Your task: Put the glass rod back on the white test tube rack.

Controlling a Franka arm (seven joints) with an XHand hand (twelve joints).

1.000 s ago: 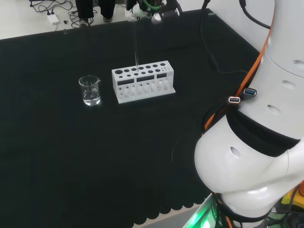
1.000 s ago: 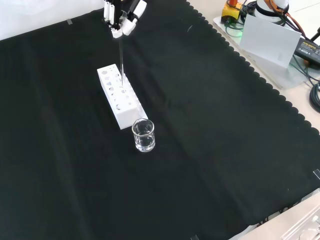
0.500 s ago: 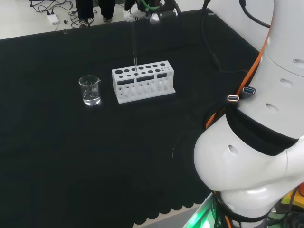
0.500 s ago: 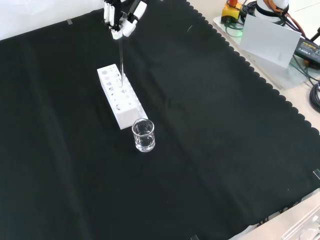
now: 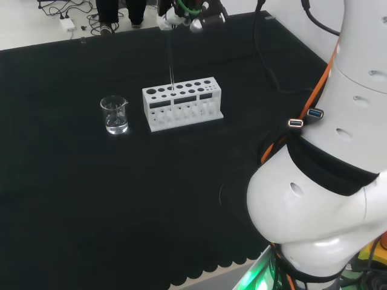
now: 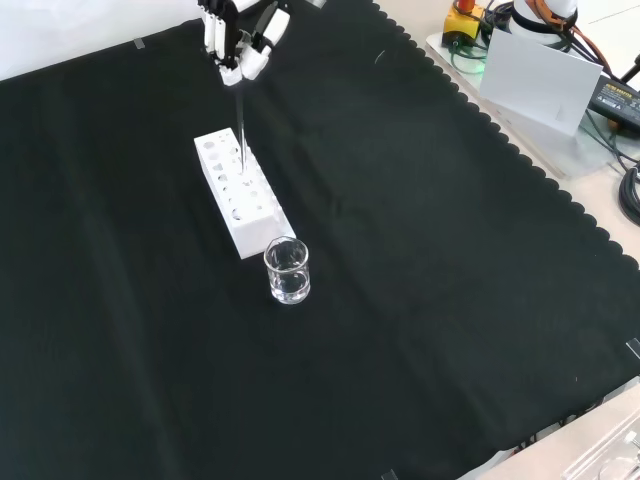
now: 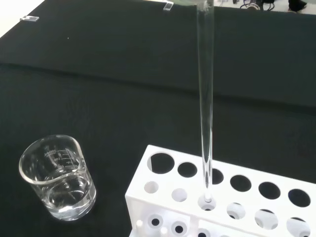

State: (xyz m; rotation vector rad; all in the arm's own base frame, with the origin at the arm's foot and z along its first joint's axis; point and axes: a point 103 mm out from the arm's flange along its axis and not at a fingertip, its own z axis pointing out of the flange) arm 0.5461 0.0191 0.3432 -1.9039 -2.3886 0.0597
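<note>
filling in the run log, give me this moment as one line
stage: inserting | hand: shut on glass rod, upright | rod tip: at a small hole of white test tube rack | beaker: beside rack, untouched

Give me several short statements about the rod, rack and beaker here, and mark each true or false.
1. The glass rod stands about upright, its lower tip at a small hole in the white test tube rack. True.
2. The beaker lies tipped on its side. False: it stands upright beside the rack's end.
3. The robot hand holds the rod's top end. True.
4. The rod rests inside the beaker. False: it is over the rack, apart from the beaker.
5. The rack lies on a bare wooden bench. False: it stands on black cloth.
</note>
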